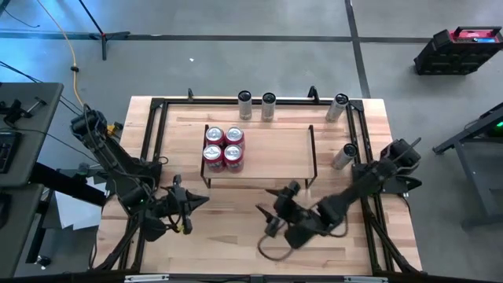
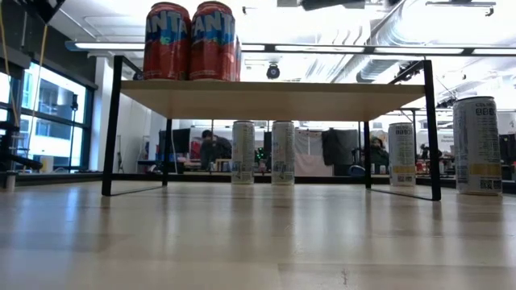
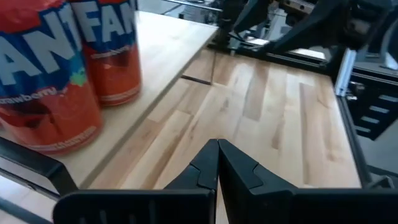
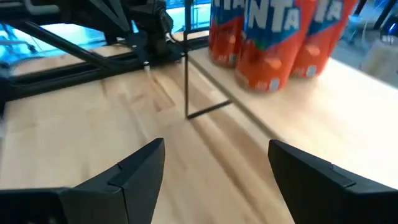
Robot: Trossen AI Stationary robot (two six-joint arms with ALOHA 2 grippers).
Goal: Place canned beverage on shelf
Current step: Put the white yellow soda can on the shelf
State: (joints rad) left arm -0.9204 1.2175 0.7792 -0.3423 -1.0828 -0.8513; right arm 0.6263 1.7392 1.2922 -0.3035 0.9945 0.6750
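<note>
The table is carrying the shelf near its middle. Four red cans are standing clustered at the shelf's left end. The right gripper is hovering near the front edge, fingers spread, holding nothing. The left gripper is waiting front-left, fingers pressed together, empty.

left arm: raised at front-left, bent, pointing right | left end effector: fingers pressed together, empty | right arm: raised at front-right, bent, pointing left | right end effector: fingers spread wide, empty
</note>
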